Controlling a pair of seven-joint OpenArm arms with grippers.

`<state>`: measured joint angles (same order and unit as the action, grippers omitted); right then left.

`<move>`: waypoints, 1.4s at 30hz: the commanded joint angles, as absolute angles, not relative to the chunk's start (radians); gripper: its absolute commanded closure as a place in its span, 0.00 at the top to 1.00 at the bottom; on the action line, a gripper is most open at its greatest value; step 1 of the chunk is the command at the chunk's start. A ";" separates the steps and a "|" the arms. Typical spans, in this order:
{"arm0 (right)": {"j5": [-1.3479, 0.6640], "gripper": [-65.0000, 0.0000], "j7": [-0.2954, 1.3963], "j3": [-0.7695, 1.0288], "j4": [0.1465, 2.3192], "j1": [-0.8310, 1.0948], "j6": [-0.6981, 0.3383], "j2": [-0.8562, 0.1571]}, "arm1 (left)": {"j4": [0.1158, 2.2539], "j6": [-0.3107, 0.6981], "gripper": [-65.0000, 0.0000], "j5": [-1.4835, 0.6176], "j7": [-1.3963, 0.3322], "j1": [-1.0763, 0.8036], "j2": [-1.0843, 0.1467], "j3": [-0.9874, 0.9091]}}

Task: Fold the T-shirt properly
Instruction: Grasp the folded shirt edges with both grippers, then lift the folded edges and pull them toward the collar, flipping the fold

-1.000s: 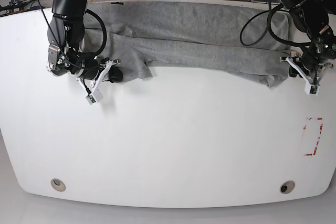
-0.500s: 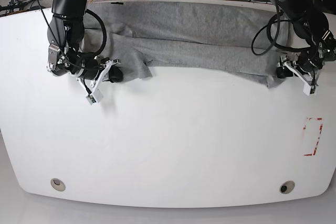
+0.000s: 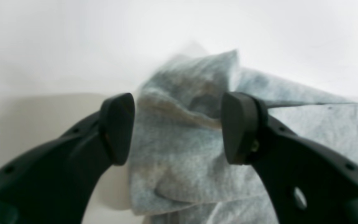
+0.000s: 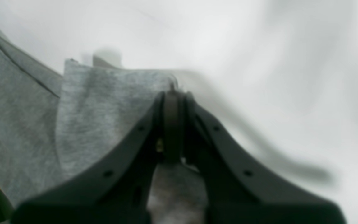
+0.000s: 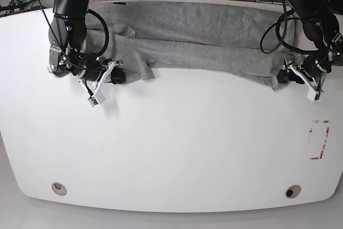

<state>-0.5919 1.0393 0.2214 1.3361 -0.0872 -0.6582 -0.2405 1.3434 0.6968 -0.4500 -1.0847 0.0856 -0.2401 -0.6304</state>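
The light grey T-shirt [image 5: 198,36] lies in a long band across the far half of the white table [image 5: 171,148], its front edge folded over. In the base view my right gripper [image 5: 116,76] is at the band's left front corner. The right wrist view shows that gripper [image 4: 172,99] shut on a grey flap of the T-shirt [image 4: 104,109]. My left gripper [image 5: 284,75] is at the band's right front corner. In the left wrist view it [image 3: 177,126] is open, with a bunched corner of the T-shirt [image 3: 185,93] between its spread fingers [image 3: 118,124].
A red tape rectangle [image 5: 320,139] marks the table near its right edge. Two round holes [image 5: 59,189] [image 5: 293,191] sit near the front edge. Cables and equipment crowd the floor behind the table.
My left gripper has opened wider and moved left and slightly down, onto the shirt's right front corner. The right arm and its grip have not moved.
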 commanded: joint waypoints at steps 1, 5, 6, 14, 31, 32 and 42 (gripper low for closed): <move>-0.611 0.00 1.021 0.225 1.356 -0.108 -0.667 -0.249 | 1.351 0.698 0.51 -0.472 -1.069 0.105 -0.255 -0.628; -0.611 0.00 1.021 0.226 1.356 -0.108 -0.667 -0.249 | 1.270 0.698 0.43 -0.470 -1.070 0.107 -0.260 -0.627; -0.611 0.00 1.021 0.228 1.356 -0.108 -0.667 -0.249 | 1.253 0.698 0.44 -0.470 -1.070 0.107 -0.271 -0.627; -0.611 0.00 1.021 0.228 1.356 -0.108 -0.667 -0.249 | 1.184 0.698 0.49 -0.472 -1.070 0.105 -0.300 -0.627; -0.616 0.00 1.023 0.229 1.360 -0.108 -0.667 -0.249 | 1.273 0.698 0.00 -0.476 -1.064 0.102 -0.294 -0.636; -0.616 0.00 1.023 0.231 1.382 -0.108 -0.667 -0.252 | 1.307 0.698 0.00 -0.476 -1.064 0.099 -0.292 -0.636; -0.616 0.00 1.067 0.295 1.529 -0.087 -0.662 -0.257 | 1.488 0.698 0.00 -0.475 -1.070 0.056 -0.272 -0.636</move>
<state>-0.6025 1.0607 0.2817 1.5063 -0.0731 -0.6548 -0.2440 1.4429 0.6971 -0.4610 -1.0855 0.0467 -0.2527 -0.6327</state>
